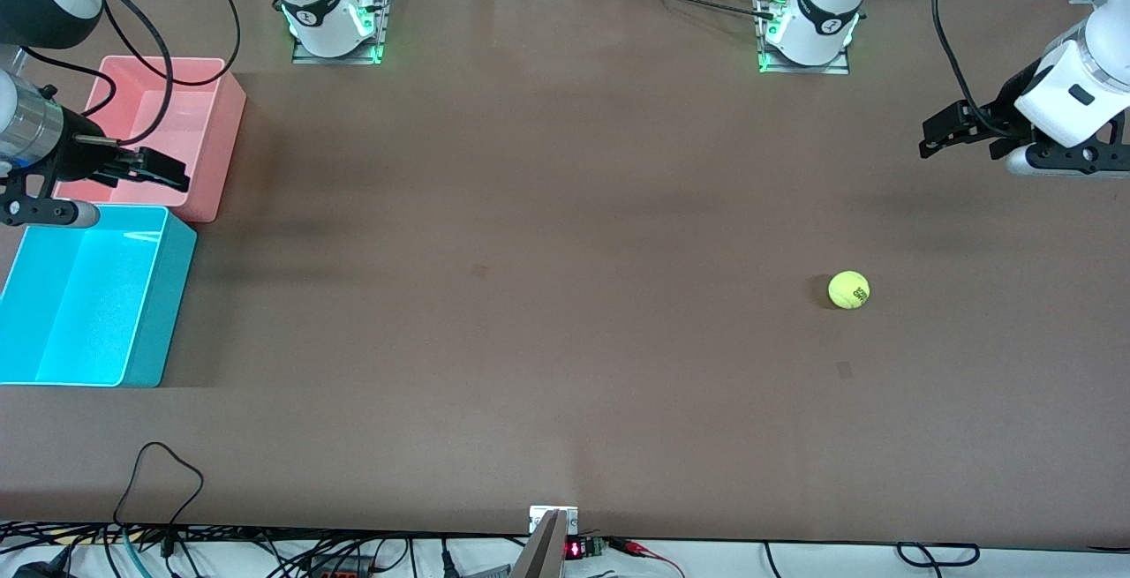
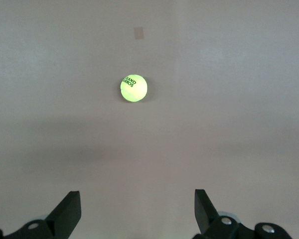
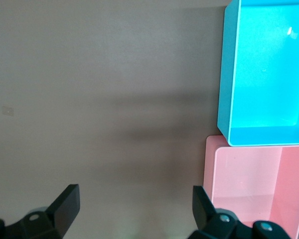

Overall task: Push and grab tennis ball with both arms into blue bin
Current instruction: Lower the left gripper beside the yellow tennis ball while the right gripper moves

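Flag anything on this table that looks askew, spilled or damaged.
Nothing stands out. The tennis ball sits intact on the table; the blue bin and pink bin stand upright, side by side. Left pincer and right pincer hover open.

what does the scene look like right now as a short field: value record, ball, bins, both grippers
ball: small fuzzy yellow-green tennis ball on the brown table, toward the left arm's end, touched by nothing
blue bin: rectangular turquoise-blue plastic bin at the right arm's end, nothing visible in it
pink bin: rectangular pink plastic bin touching the blue bin, farther from the front camera
left gripper: open, in the air over the table at the left arm's end, not over the ball
right gripper: open, over the table beside the bins
task state: ball not yet pushed
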Controlling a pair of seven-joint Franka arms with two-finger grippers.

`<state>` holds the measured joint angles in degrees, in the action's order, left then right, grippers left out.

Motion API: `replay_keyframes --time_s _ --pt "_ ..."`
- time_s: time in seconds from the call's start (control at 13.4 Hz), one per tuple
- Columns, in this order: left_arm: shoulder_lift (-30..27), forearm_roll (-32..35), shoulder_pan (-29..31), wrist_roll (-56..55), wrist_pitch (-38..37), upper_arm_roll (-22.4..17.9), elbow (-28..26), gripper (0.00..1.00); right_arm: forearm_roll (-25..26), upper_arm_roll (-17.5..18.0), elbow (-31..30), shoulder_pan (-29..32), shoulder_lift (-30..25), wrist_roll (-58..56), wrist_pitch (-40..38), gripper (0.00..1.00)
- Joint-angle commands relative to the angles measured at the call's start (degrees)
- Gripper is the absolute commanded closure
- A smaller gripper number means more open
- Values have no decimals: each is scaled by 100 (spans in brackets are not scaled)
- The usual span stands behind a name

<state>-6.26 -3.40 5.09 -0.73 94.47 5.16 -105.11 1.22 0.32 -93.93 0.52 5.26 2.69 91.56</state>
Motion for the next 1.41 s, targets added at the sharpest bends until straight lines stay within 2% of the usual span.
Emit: replay_keyframes --time_s 0.0,0.15,0.22,0.3,0.37,0.52,0.6,0.67,0.89,1.04,1.19,1.34 --pt "-130 120 71 -50 19 73 -98 0 -7 39 -64 97 -69 -181 -6 0" --pt "-78 120 71 -41 27 64 -80 0 1 38 -56 97 -60 -181 20 0" --pt "1 120 71 2 62 64 -71 9 2 38 -56 97 -60 -181 3 0" --pt "219 129 71 55 71 38 -10 38 2 38 -56 97 -60 -181 11 0" --pt "421 251 88 64 89 11 25 60 2 38 -56 97 -60 -172 37 0" --pt "860 462 97 212 98 2 226 88 -16 38 -29 114 -17 -145 55 0" --pt "1133 463 123 640 98 -6 419 95 -16 38 40 123 114 -224 3 0" --pt "1457 454 271 1384 89 -6 612 99 -16 47 93 97 142 -242 -6 0" --pt "2346 454 580 3249 176 -6 1061 100 72 82 85 -26 308 -234 -41 0" --pt "2663 611 607 4304 623 -15 1036 100 72 82 68 -35 353 -181 -68 0" --pt "2971 1164 607 5227 1045 -6 975 100 72 91 76 -17 467 -146 -234 0" --pt "3112 1210 860 6377 1833 -6 651 100 72 82 68 -17 520 -163 -235 0"
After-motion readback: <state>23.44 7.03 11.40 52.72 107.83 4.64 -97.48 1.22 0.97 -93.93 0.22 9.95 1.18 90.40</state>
